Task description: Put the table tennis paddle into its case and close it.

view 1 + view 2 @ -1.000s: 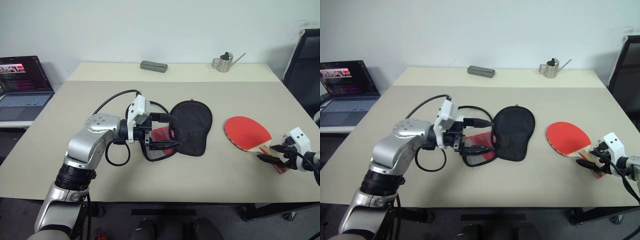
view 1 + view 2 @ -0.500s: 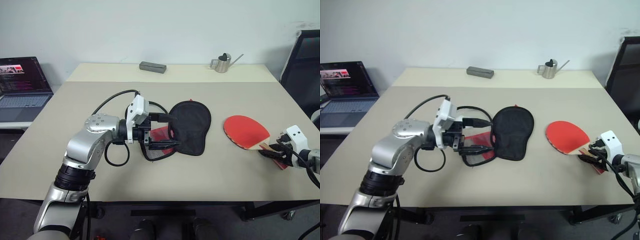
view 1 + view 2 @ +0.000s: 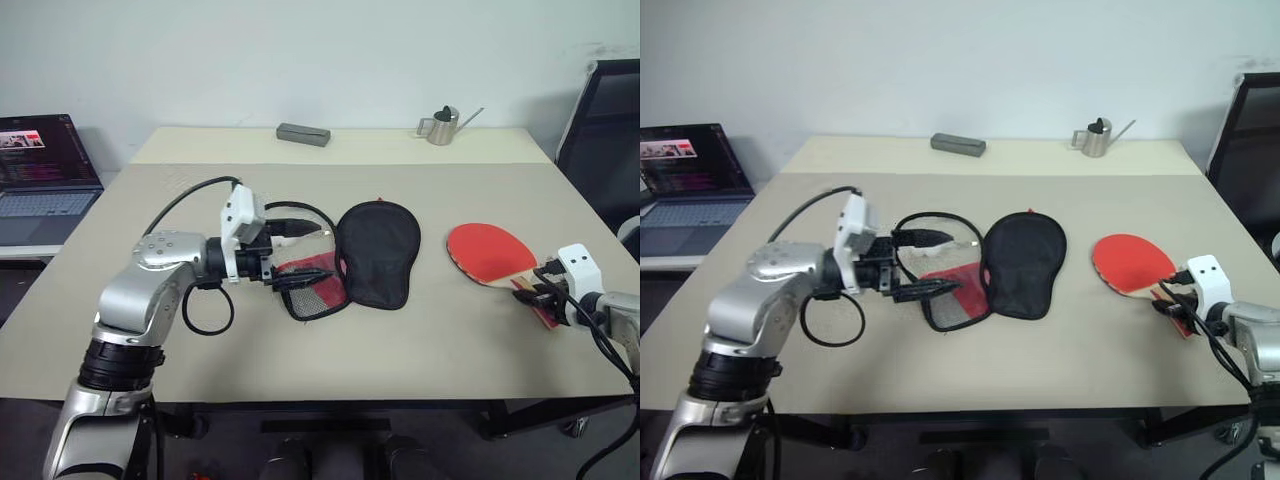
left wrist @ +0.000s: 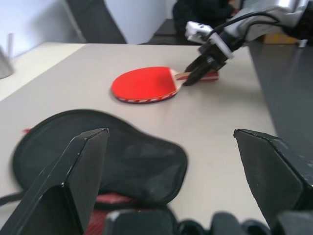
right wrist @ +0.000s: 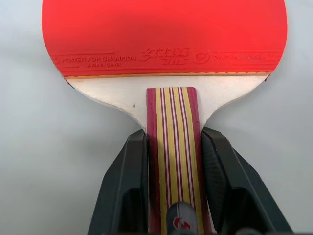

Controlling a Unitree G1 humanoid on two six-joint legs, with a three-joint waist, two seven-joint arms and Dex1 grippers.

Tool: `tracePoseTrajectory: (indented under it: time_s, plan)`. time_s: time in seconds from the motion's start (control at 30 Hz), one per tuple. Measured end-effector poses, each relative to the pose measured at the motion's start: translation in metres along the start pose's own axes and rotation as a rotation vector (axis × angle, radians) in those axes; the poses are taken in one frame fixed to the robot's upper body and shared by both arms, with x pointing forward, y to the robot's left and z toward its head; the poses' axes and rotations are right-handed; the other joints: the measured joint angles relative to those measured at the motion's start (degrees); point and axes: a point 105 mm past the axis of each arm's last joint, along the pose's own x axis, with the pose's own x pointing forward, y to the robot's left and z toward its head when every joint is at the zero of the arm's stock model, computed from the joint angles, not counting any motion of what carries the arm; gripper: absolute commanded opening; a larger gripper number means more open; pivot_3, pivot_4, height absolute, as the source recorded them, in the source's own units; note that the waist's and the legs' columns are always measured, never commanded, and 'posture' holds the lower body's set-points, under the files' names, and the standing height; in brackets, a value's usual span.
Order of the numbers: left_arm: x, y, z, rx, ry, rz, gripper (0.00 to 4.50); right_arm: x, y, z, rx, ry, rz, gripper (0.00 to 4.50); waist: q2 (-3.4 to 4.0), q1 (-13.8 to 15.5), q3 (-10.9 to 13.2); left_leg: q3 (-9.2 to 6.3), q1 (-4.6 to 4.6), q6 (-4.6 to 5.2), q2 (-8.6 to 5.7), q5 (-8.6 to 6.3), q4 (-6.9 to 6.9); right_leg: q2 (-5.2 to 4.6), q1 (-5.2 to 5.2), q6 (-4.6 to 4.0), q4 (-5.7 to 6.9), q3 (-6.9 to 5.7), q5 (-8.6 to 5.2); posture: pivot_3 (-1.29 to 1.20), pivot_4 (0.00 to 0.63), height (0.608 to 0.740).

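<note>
The table tennis paddle (image 3: 488, 253) lies flat on the table's right side, red blade up, with its striped wooden handle (image 5: 174, 161) pointing at my right gripper (image 3: 535, 293). That gripper is shut on the handle, one finger (image 5: 128, 181) pressed to each side. The case (image 3: 378, 252) lies at mid-table with its black side up and its red mesh flap (image 3: 314, 289) folded out to the left. My left gripper (image 3: 303, 254) stands open at the case's mouth, and the black zipper rim lies beneath its spread fingers (image 4: 73, 181).
A grey box (image 3: 305, 134) and a small metal watering can (image 3: 440, 125) sit at the table's far edge. A laptop (image 3: 45, 165) stands on a side desk to the left. A black chair (image 3: 605, 130) is at the right. The table's right edge is close to the right gripper.
My right gripper has gone from open around the paddle's handle to shut on it. My left gripper has drawn to the left, leaving the case's mouth as it was.
</note>
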Motion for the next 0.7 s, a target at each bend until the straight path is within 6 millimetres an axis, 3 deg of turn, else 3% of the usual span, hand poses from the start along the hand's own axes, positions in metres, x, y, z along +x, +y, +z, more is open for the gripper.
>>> tracePoseTrajectory:
  time_s: [0.17, 0.4, 0.63, 0.7]
  plan:
    - [-0.019, 0.012, -0.004, -0.008, 0.008, 0.085, 4.5, -0.008, 0.024, 0.049, -0.033, -0.132, 0.034, 1.12, 0.02, 0.1, 0.0, 0.12, -0.24, 0.03, 0.01, -0.02, -0.17, 0.0, -0.36, -0.01, -0.03, 0.09, -0.01, 0.0, 0.15, 0.74]
    - [-0.036, 0.02, -0.007, -0.012, 0.012, 0.175, 4.5, -0.014, 0.063, 0.086, -0.045, -0.224, 0.105, 1.12, 0.02, 0.1, 0.1, 0.11, -0.31, 0.04, 0.03, -0.03, -0.17, 0.0, -0.4, -0.01, -0.11, 0.08, -0.01, 0.0, 0.15, 0.74]
    - [-0.041, 0.022, -0.008, -0.005, 0.014, 0.207, 4.5, 0.008, 0.126, 0.078, -0.025, -0.177, 0.241, 1.12, 0.03, 0.1, 0.1, 0.12, -0.32, 0.04, 0.07, -0.03, -0.17, 0.03, -0.41, -0.02, -0.1, 0.08, 0.0, 0.0, 0.15, 0.74]
    - [-0.042, 0.023, -0.008, -0.002, 0.013, 0.214, 4.5, 0.013, 0.135, 0.076, -0.025, -0.166, 0.253, 1.12, 0.03, 0.1, 0.1, 0.11, -0.33, 0.04, 0.05, -0.03, -0.17, 0.02, -0.42, -0.02, -0.11, 0.08, 0.0, 0.0, 0.15, 0.74]
